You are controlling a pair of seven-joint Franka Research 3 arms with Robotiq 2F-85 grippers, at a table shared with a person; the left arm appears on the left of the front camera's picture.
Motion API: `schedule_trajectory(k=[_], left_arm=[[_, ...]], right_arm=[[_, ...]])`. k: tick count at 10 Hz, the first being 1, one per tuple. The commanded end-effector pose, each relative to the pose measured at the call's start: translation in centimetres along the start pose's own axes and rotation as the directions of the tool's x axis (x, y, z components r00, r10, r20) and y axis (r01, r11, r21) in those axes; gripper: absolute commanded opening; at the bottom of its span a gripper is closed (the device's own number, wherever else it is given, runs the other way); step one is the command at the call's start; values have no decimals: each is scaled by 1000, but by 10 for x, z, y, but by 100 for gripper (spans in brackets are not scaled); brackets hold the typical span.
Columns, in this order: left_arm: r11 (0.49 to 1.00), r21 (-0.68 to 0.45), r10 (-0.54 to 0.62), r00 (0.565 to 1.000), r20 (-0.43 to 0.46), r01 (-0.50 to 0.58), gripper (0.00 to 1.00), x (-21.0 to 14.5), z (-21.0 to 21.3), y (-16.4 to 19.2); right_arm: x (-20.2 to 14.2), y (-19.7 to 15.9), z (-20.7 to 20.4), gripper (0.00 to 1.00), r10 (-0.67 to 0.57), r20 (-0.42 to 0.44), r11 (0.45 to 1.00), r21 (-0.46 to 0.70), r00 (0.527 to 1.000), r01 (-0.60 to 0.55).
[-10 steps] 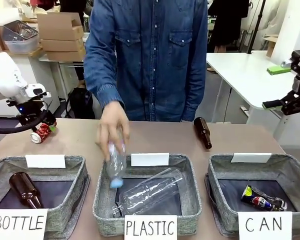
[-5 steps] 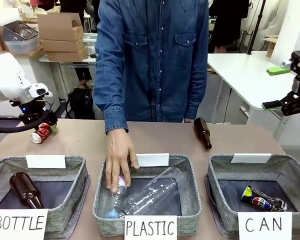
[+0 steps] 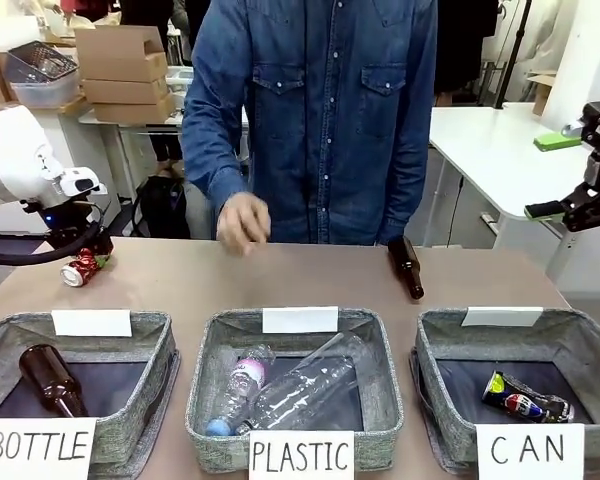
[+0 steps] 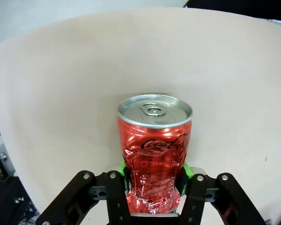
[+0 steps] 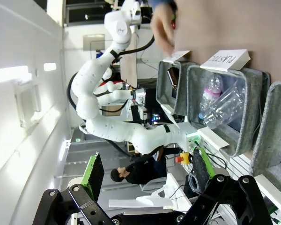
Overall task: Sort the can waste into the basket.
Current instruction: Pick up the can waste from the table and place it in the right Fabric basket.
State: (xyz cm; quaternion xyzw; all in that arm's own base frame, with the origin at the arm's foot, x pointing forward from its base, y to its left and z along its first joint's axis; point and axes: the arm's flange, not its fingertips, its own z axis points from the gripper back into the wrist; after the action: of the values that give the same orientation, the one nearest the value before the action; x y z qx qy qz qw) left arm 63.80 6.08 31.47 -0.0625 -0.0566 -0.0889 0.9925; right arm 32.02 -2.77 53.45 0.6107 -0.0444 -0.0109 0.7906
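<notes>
1. Where the front view catches the left gripper (image 3: 88, 252), its black body covers part of the shiny red drink can (image 3: 79, 271). I cannot tell whether that can rests on the tan bench (image 3: 310, 280) or hangs just above it, near the far left edge.
2. In the front view the right gripper (image 3: 570, 208) is cut off by the picture's right edge. It is raised well above the grey woven-fabric basket (image 3: 580, 335) on that side.
3. In the left wrist view the left gripper (image 4: 154, 171) is clamped on the crumpled lower half of the red can (image 4: 154, 150), with a green pad pressed against either side. The can's base is hidden between the fingers, and its silver top and ring-pull face the camera.
4. In the right wrist view the right gripper (image 5: 147, 176) has its fingers spread wide and holds nothing.
5. A dark blue-black drink can (image 3: 525, 397), dented, lies on the dark lining inside the right-hand basket. Its round logo is small but looks like Pepsi's.
6. Black script on the red can, creased by the crushing, appears to read "Coca-Cola".
7. Hand-lettered white cards at the near rims read "BOTTLE", "PLASTIC" and "CAN" from left to right. The cards at the far rims show no writing from this side.
8. The middle grey basket (image 3: 205, 400) holds two clear plastic bottles (image 3: 300, 385), and the left grey basket (image 3: 150, 330) holds a brown glass bottle (image 3: 50, 380). Another brown bottle (image 3: 406, 265) lies on the bench beyond the baskets.
9. A person's hand (image 3: 243, 222) hovers, blurred, above the bench's far edge.
</notes>
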Motion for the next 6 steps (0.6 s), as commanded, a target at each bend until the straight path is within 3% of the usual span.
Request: schedule_trajectory(k=[1, 4, 6], left_arm=[[1000, 26, 13, 1000, 4, -13, 0, -7, 0, -6], [1000, 8, 10, 1000, 3, -10, 0, -14, 12, -11], [988, -29, -153, 987, -38, 152, 0, -46, 69, -37]], right_arm=[[0, 0, 2, 100, 20, -6, 1000, -4, 1000, -20], [0, 0, 2, 100, 20, -6, 1000, -4, 1000, -20], [0, 0, 2, 100, 20, -6, 1000, -4, 1000, -20]])
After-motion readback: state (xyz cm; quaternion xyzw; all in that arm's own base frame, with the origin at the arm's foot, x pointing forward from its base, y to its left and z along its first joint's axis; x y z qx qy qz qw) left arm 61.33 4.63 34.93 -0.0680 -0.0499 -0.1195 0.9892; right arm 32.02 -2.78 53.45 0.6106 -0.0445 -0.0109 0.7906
